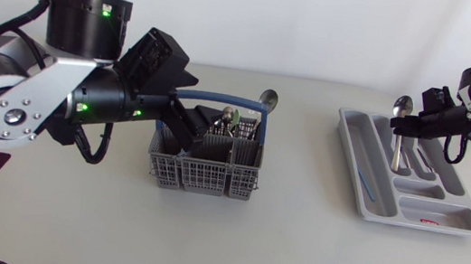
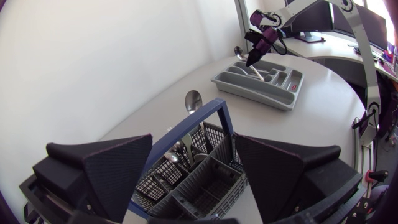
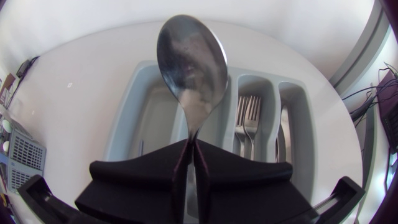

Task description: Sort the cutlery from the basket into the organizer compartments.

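Note:
The grey cutlery basket with a blue handle stands mid-table and holds several pieces; one spoon leans out at its back. My left gripper hangs open just over the basket's left part. In the left wrist view the basket lies below and between the wide fingers. Above the grey organizer on the right, my right gripper is shut on a spoon. In the right wrist view the spoon sticks up bowl-first from the shut gripper over the organizer.
Forks lie in one long organizer compartment, and more cutlery lies in the one beside it. The organizer's front cross compartment holds a small printed item. Bare tabletop separates basket and organizer.

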